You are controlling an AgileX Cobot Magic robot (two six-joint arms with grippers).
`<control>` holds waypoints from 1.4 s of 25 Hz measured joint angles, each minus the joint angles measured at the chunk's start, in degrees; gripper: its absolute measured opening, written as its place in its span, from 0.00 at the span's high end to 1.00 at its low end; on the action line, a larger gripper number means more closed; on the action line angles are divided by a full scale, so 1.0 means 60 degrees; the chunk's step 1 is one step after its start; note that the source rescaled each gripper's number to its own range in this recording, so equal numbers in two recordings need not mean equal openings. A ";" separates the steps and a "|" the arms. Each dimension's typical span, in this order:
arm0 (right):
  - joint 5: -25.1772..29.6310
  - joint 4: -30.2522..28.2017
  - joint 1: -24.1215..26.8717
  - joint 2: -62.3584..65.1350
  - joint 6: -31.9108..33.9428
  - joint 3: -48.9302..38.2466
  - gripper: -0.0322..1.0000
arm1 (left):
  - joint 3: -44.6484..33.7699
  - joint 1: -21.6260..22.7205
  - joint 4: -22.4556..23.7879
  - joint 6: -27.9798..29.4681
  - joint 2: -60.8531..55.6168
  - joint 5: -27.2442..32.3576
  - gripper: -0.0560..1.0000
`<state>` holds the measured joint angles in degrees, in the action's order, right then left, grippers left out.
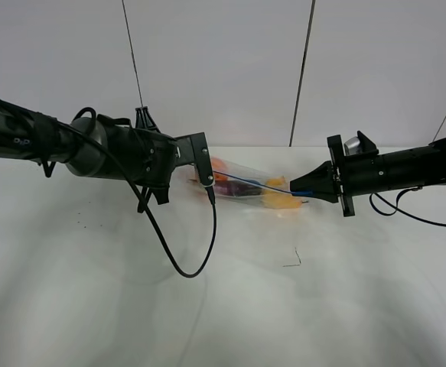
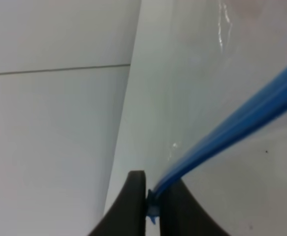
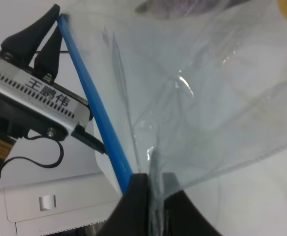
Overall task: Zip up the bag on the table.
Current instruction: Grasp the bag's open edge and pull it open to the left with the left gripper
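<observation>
Bag (image 1: 247, 193) over far-middle table (image 1: 92, 306), zipper strip (image 1: 255, 183) stretched left-right between claws. Left claw (image 2: 151, 192) clenched on strip's left end; right claw (image 3: 154, 178) clenched on bag's right end beside strip. Sealing run likely follows strip axis.

Soft, even light is washing the table (image 1: 92, 306); glare is glinting on the bag (image 3: 183, 82); wrist views are seemingly blurring.

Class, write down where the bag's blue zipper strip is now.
In the exterior high view the blue zipper strip spans the middle, its left end pinched in the left gripper and its right end at the right gripper.
</observation>
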<state>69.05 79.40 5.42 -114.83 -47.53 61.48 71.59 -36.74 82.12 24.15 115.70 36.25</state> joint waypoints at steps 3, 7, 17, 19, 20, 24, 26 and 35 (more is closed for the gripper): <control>0.0000 0.0022 0.0000 0.0000 0.0000 0.0000 0.97 | 0.0000 0.0087 -0.0011 0.0000 0.0000 -0.0127 0.95; 0.0000 0.0033 0.0000 0.0000 0.0000 0.0000 0.97 | 0.0000 0.0130 -0.0038 0.0000 0.0000 -0.0189 0.95; 0.0000 0.0043 0.0000 0.0000 -0.0009 0.0000 0.97 | 0.0000 0.0146 -0.0136 0.0326 0.0000 -0.0199 0.95; 0.0000 0.0049 0.0000 0.0000 -0.0009 0.0000 0.97 | 0.0000 0.0146 -0.0136 0.0687 0.0000 -0.0199 0.95; 0.0000 0.0049 0.0000 0.0000 -0.0009 0.0000 0.97 | 0.0000 0.0146 -0.0136 0.0905 0.0000 -0.0199 0.95; 0.0000 0.0049 0.0000 0.0000 -0.0009 0.0000 0.97 | 0.0000 0.0146 -0.0136 0.1364 0.0000 -0.0190 0.95; 0.0000 0.0054 0.0000 0.0000 -0.0041 0.0000 0.97 | 0.0000 0.0146 -0.0136 0.1394 0.0000 -0.0160 0.95; 0.0000 0.0090 0.0000 0.0000 -0.0067 0.0000 0.97 | 0.0000 0.0146 -0.0136 0.1395 0.0000 -0.0121 0.95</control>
<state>69.05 79.94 5.42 -114.83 -47.93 61.48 71.59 -35.86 81.31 32.52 115.70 35.52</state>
